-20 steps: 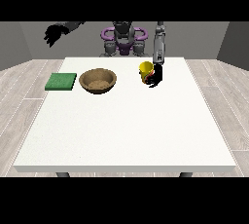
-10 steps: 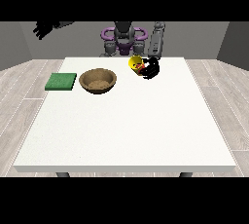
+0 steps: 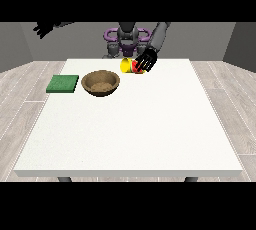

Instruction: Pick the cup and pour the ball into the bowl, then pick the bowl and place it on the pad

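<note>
Robot hand at view's right curled around tilted yellow cup, just right of the bowl; green pad left of bowl.

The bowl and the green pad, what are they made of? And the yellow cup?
The bowl looks like wood: brown, matte, darker inside, though it could be brown plastic. The green pad looks like soft foam or cloth: flat, dull, no shine. The yellow cup, held tilted by the hand at the view's right, looks like smooth plastic, bright and partly red.
</note>
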